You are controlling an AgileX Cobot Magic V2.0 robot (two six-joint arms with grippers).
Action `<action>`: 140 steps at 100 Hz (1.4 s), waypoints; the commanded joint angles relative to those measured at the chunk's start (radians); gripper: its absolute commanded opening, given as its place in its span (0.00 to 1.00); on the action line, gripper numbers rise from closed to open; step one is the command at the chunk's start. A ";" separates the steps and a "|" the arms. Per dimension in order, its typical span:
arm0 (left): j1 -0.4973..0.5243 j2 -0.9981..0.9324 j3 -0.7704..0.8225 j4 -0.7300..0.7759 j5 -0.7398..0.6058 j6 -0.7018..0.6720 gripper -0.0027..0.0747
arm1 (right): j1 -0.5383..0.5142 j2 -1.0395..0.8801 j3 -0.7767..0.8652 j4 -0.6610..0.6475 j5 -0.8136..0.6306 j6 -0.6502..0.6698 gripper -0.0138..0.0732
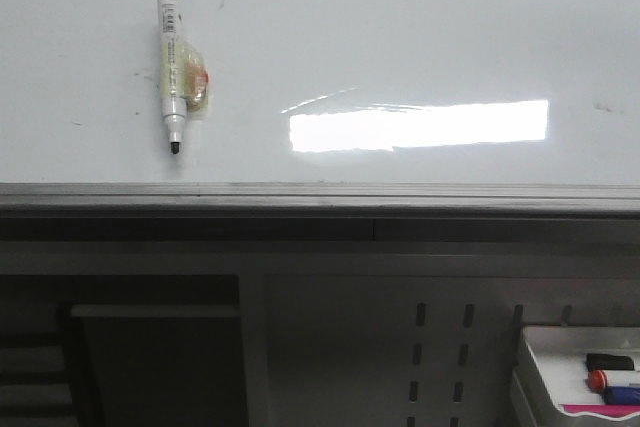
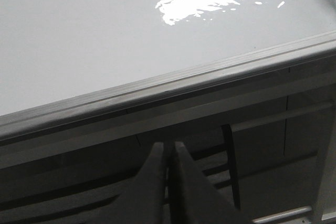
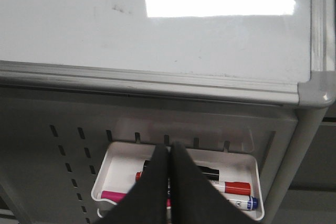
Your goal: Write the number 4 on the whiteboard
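On the whiteboard (image 1: 420,37), toward its left side in the front view, lies a black-tipped marker (image 1: 175,72) with its cap off — the nib points toward the near edge rail (image 1: 320,192), and a yellowish wad of tape or padding with a red spot is wrapped about its middle, most likely a grip aid so a claw can pinch it firmly. No number 4 is to be seen anywhere on the board; only a few faint smudges and a bright rectangular glare (image 1: 420,125) mark it, so the writing has not begun.

Neither arm shows in the front view. The left claw (image 2: 169,153) hangs below the board's edge rail, its two dark fingers pressed together and holding nothing. The right claw (image 3: 169,153) is likewise closed tight and empty, poised below the board's right corner over a white tray (image 3: 252,163) that carries spare markers: a red one (image 3: 231,187), a blue-capped one (image 3: 247,202), a black one and a pink one.

Both claws look parked, clear of the writing surface. The marker lies on the left arm's side, so the likely first step is for that claw to spread, come over the rail and take the marker at its wrapped middle.
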 commanded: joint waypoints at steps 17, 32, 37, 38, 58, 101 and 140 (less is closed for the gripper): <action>0.002 -0.024 0.035 0.001 -0.044 -0.011 0.01 | -0.006 -0.016 0.018 -0.012 -0.016 -0.002 0.08; 0.002 -0.024 0.035 0.001 -0.044 -0.011 0.01 | -0.006 -0.016 0.018 -0.012 -0.016 -0.002 0.08; 0.002 -0.024 0.035 0.001 -0.044 -0.011 0.01 | -0.006 -0.016 0.018 -0.012 -0.014 -0.002 0.08; 0.002 -0.024 0.035 0.001 -0.044 -0.011 0.01 | -0.006 -0.016 0.018 -0.012 -0.014 -0.002 0.08; 0.002 -0.024 0.035 0.001 -0.044 -0.011 0.01 | -0.006 -0.016 0.018 -0.012 -0.014 -0.002 0.08; 0.002 -0.024 0.035 0.008 -0.044 -0.011 0.01 | -0.006 -0.016 0.018 -0.241 -0.167 -0.002 0.08; 0.002 -0.024 0.035 0.009 -0.036 -0.011 0.01 | -0.006 -0.016 0.018 -0.054 -0.397 -0.002 0.08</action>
